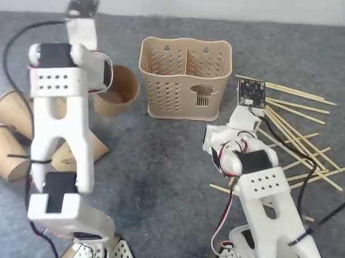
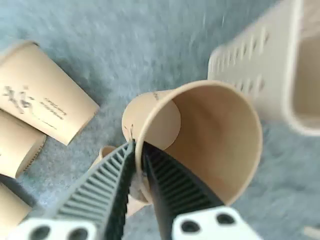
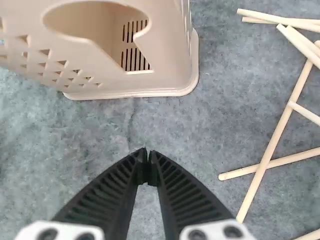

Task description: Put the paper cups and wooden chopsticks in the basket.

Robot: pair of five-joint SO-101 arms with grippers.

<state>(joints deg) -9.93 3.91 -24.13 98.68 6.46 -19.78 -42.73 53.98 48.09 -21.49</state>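
Note:
My left gripper (image 2: 139, 148) is shut on the rim of a brown paper cup (image 2: 200, 140), one finger inside and one outside. In the high view this cup (image 1: 117, 90) hangs tilted just left of the beige slotted basket (image 1: 184, 78), with its mouth turned up and toward the basket. Four more paper cups (image 1: 9, 106) lie on their sides at the left. My right gripper (image 3: 147, 154) is shut on nothing, low over the grey mat a short way in front of the basket (image 3: 100, 55). Several wooden chopsticks (image 1: 297, 139) lie scattered right of it.
The basket has two compartments, both showing nothing inside from above. The left arm's white body (image 1: 59, 130) stands over the lying cups. Bare grey mat (image 1: 160, 162) stretches between the two arms. A loose chopstick (image 3: 272, 145) lies close to the right gripper.

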